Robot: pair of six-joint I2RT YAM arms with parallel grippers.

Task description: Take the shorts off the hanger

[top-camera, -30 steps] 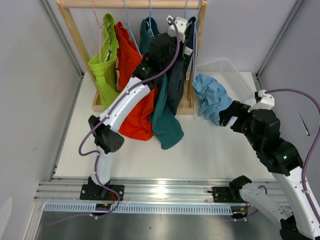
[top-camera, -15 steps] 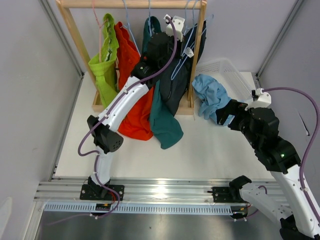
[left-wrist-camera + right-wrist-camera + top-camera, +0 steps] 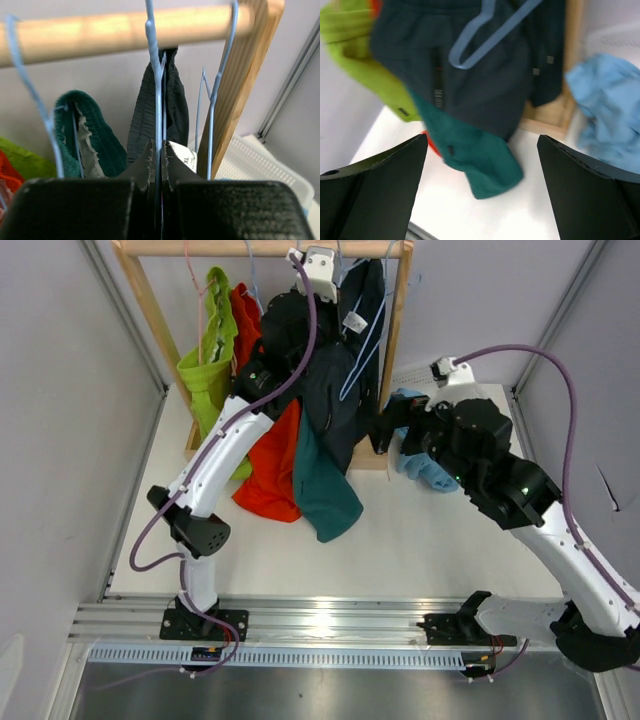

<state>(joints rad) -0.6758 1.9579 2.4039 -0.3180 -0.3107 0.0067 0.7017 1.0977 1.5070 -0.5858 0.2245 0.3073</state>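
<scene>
Blue hanger (image 3: 153, 60), partly within left jaws

Lime green shorts (image 3: 205, 380), orange-red shorts (image 3: 268, 475), teal shorts (image 3: 325, 495), navy shorts (image 3: 340, 410), light blue shorts (image 3: 605, 105); the hanger (image 3: 158, 90) is pale blue.

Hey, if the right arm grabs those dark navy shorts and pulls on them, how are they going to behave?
Probably floppy: the navy shorts hang in loose folds, so they should sag and stretch rather than hold shape. Likely light, since a thin blue hanger carries them. They may snag where the gathered waistband hangs on the wire.
</scene>
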